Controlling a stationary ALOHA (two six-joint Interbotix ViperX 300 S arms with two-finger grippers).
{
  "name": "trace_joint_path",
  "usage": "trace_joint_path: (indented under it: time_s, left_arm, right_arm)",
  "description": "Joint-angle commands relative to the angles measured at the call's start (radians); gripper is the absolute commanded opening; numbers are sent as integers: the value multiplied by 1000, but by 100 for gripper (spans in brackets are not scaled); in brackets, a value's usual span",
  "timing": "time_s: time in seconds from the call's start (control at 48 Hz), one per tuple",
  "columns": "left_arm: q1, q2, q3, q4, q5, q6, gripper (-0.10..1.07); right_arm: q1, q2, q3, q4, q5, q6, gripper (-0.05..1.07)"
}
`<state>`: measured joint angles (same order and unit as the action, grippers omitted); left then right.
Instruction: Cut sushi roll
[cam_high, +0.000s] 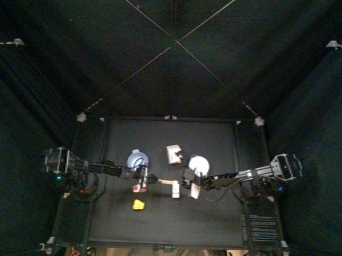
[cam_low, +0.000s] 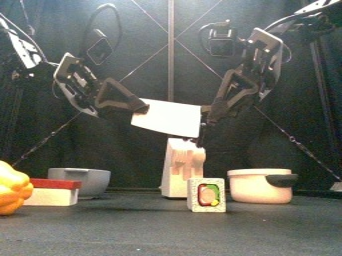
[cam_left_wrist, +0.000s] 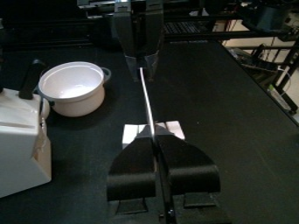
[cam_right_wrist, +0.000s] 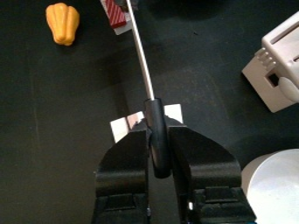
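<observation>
A knife with a wide pale blade (cam_low: 168, 117) hangs level above the table between both grippers. My right gripper (cam_low: 205, 122) is shut on its black handle (cam_right_wrist: 153, 122). My left gripper (cam_low: 138, 107) is shut on the blade's far end; in the left wrist view the blade (cam_left_wrist: 145, 87) shows edge-on, running from my left gripper (cam_left_wrist: 159, 159) to the right gripper. The sushi roll (cam_low: 207, 195), a small white piece with a coloured face, stands on the table under the knife. It shows as a white patch below the blade in the left wrist view (cam_left_wrist: 173, 130) and the right wrist view (cam_right_wrist: 121, 126).
A white knife block (cam_low: 185, 170) stands behind the roll. A white pot (cam_low: 261, 185) is at the right, a grey bowl (cam_low: 80, 180) at the left. A yellow pepper (cam_low: 11, 188) and a red and white block (cam_low: 54, 192) lie at the front left.
</observation>
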<state>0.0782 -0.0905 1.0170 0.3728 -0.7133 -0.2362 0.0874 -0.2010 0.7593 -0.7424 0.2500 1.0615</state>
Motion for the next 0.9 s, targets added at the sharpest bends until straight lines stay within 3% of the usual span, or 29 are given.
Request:
trace_joint_path:
  time_s: [0.0,0.354,0.625,0.875]
  left_arm:
    - [-3,2,3,5,0,0,23]
    - [-3,67,-31,8,0,3,23]
    - [-3,114,-51,9,9,5,23]
    - [-6,137,-75,9,143,3,22]
  right_arm:
    - [-17,-28,0,3,34,5,36]
    - [-9,-25,-15,3,209,3,36]
    - [21,-15,-6,9,227,5,36]
    - [31,29,-9,12,230,2,36]
